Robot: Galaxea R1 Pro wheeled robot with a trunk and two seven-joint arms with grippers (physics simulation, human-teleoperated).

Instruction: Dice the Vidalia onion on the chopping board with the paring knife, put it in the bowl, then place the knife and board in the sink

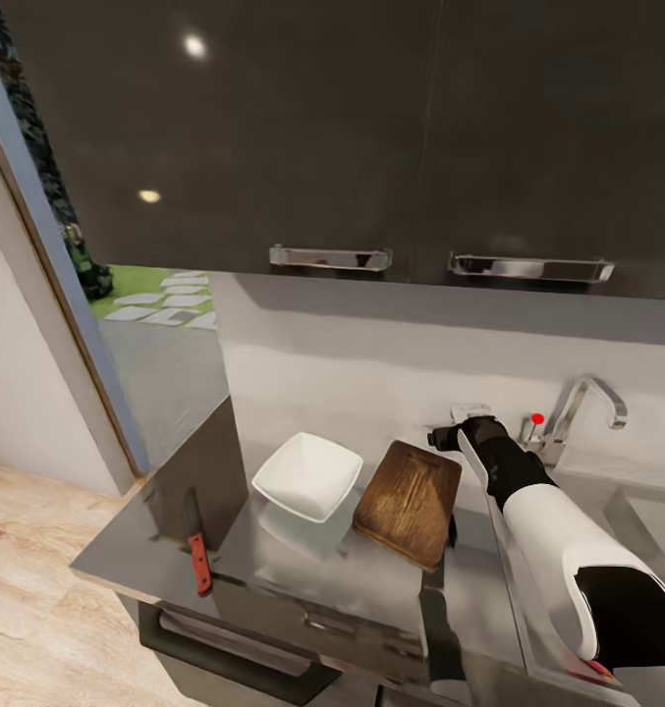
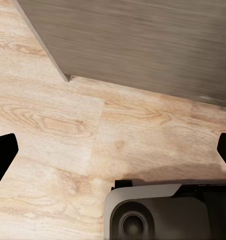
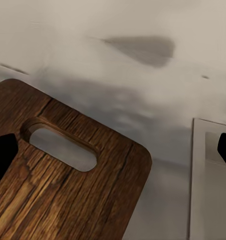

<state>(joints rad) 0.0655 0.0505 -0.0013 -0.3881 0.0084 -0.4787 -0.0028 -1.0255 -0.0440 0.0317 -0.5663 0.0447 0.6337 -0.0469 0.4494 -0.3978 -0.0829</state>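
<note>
Countertop [image 1: 371,579] inventory, by count: one white square bowl [image 1: 307,475], one wooden chopping board [image 1: 409,502] with a single slotted handle hole, and one red-handled paring knife [image 1: 197,550]. One chrome tap [image 1: 580,403] with one red knob stands at the sink [image 1: 656,520]. Overhead are two dark cabinet doors [image 1: 273,128], each bearing one chrome handle [image 1: 329,258], two in all.

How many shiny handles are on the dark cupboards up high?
2. One handle is under the left cupboard door, above the bowl. The other handle is under the right door, above the tap. More may hide past the picture's edge.
</note>
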